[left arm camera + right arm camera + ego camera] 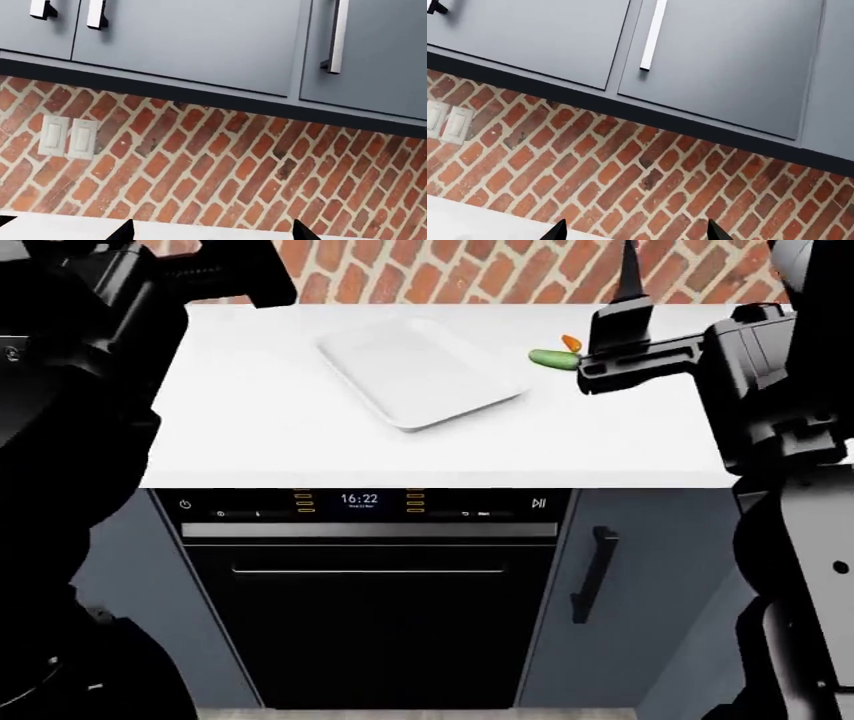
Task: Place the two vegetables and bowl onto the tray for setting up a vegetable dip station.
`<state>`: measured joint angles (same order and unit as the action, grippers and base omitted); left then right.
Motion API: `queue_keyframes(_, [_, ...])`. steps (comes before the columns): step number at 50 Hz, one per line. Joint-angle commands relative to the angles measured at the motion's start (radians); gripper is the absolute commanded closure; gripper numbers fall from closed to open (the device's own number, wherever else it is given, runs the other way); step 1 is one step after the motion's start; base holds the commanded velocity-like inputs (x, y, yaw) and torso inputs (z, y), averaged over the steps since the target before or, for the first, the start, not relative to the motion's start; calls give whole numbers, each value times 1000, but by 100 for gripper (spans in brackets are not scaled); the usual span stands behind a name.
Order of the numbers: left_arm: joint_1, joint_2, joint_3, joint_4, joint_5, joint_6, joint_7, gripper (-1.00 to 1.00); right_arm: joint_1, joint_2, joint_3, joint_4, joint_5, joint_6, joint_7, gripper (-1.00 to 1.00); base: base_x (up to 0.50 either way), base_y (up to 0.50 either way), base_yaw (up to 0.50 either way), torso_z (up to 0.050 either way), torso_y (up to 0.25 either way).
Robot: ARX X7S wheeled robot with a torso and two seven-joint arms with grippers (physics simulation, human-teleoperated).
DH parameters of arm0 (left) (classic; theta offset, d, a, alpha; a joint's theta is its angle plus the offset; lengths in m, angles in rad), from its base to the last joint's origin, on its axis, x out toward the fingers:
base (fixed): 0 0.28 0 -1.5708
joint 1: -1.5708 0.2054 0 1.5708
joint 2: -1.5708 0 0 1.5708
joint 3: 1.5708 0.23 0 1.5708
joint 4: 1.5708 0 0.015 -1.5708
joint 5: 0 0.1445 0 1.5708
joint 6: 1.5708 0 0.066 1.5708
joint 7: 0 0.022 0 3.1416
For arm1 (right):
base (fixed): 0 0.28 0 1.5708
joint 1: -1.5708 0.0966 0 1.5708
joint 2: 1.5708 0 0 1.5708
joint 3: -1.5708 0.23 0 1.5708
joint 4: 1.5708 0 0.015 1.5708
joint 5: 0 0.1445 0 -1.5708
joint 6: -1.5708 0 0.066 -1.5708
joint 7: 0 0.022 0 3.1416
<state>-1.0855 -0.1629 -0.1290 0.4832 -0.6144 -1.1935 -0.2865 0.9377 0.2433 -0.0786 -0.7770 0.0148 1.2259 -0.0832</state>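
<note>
In the left wrist view we see only grey cabinet doors [193, 40], the brick backsplash [220, 160] and a twin wall switch [67, 137]; the left gripper [212, 231] shows two dark tips set wide apart, holding nothing.

From the head view, the tray [420, 372] lies empty on the white counter [267, 430]; the cucumber [551, 359] and carrot [571, 342] lie together just beside it. We cannot find the bowl. The right gripper [625, 315] is held up well short of the vegetables; we should lower it squarely over the cucumber.

The right wrist view shows brick and cabinets, its tips wide and empty.
</note>
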Motion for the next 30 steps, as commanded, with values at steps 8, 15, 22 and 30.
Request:
queue_keyframes(8, [-155, -34, -4, -149, -58, -148, 3, -100, 174, 56, 18, -12, 95, 283, -130, -100, 437, -95, 0, 0, 0])
queue_keyframes(15, [-148, -32, -10, -159, -65, -143, 2, -100, 169, 54, 13, 4, 100, 276, -131, -100, 481, -121, 0, 0, 0])
queue_keyframes(22, [-146, -33, -13, -155, -72, -144, -5, -100, 165, 55, 7, 9, 105, 271, -131, -100, 484, -121, 0, 0, 0])
queue_keyframes(30, [-144, -37, -10, -150, -77, -141, -11, -100, 154, 56, 6, 4, 109, 270, -130, -100, 484, -120, 0, 0, 0])
